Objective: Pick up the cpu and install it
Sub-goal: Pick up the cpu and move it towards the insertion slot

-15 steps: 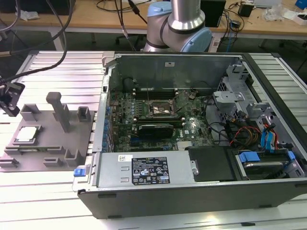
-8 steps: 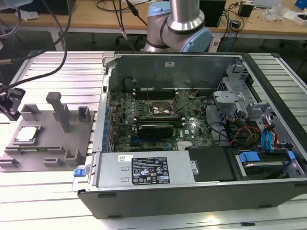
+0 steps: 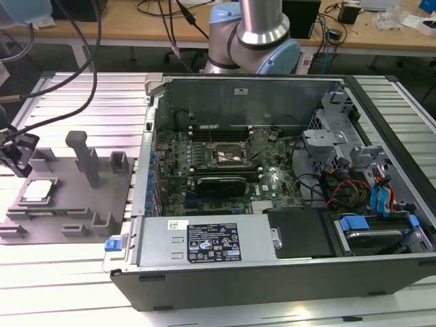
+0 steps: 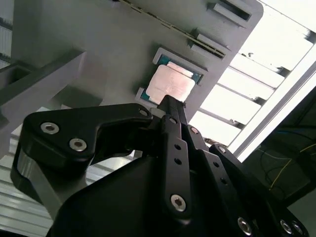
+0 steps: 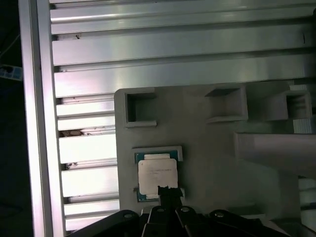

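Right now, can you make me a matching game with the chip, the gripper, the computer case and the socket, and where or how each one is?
Things:
1. chip
2. gripper
3. computer case
4. socket

Place or state:
A. on the green board inside the case
B. close over the chip
C. resting on the grey plate, at the exterior view's left
D. lid off, insides showing

Right pairs: 1-C, 2-B, 3-D, 4-A.
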Controlling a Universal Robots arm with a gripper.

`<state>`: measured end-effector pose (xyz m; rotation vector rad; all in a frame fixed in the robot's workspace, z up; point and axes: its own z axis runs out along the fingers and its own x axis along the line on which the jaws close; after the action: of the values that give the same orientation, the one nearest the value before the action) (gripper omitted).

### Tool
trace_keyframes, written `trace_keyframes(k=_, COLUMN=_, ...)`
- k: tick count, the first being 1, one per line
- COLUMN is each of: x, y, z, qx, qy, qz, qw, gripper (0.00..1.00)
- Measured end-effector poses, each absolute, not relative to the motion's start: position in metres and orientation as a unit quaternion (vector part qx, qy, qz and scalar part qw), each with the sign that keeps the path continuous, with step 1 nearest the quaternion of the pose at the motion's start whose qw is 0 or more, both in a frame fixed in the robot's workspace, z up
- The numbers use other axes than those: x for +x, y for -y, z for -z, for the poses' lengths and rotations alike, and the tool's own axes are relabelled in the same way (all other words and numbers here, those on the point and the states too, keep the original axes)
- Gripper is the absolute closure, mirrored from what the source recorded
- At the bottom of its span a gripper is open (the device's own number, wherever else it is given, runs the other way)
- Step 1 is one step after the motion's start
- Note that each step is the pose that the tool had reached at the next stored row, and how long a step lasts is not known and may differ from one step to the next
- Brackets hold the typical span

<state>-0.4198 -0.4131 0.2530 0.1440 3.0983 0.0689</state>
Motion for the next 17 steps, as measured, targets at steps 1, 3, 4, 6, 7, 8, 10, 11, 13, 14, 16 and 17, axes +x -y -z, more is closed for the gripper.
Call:
trace_keyframes(k=1, x=-0.42, y=0.413, z=-0.249, qx=0.048, qy=-0.998, qz=-0.022, qw=0.02, gripper=0.89)
trace_keyframes(k=3, x=-0.42, y=0.413, z=-0.244, qx=0.051, qy=-0.998, qz=-0.022, qw=0.02, gripper=0.89)
trace_keyframes(k=4, x=-0.42, y=0.413, z=-0.242, qx=0.052, qy=-0.998, qz=-0.022, qw=0.02, gripper=0.89)
trace_keyframes(k=6, x=-0.421, y=0.413, z=-0.238, qx=0.053, qy=-0.998, qz=-0.022, qw=0.02, gripper=0.89)
trace_keyframes(k=7, x=-0.421, y=0.413, z=-0.235, qx=0.053, qy=-0.998, qz=-0.022, qw=0.02, gripper=0.89)
trace_keyframes(k=8, x=-0.421, y=0.413, z=-0.231, qx=0.054, qy=-0.998, qz=-0.022, qw=0.02, gripper=0.89)
trace_keyframes(k=10, x=-0.421, y=0.413, z=-0.227, qx=0.055, qy=-0.998, qz=-0.022, qw=0.02, gripper=0.89)
trace_keyframes(k=11, x=-0.421, y=0.413, z=-0.225, qx=0.055, qy=-0.998, qz=-0.022, qw=0.02, gripper=0.89)
trace_keyframes(k=13, x=-0.422, y=0.413, z=-0.223, qx=0.055, qy=-0.998, qz=-0.022, qw=0.02, gripper=0.89)
trace_keyframes(k=14, x=-0.423, y=0.413, z=-0.221, qx=0.056, qy=-0.998, qz=-0.022, qw=0.02, gripper=0.89)
trace_keyframes(k=16, x=-0.423, y=0.413, z=-0.221, qx=0.055, qy=-0.998, qz=-0.022, qw=0.02, gripper=0.89)
trace_keyframes(k=17, x=-0.423, y=0.413, z=-0.221, qx=0.055, qy=-0.998, qz=-0.022, qw=0.02, gripper=0.89)
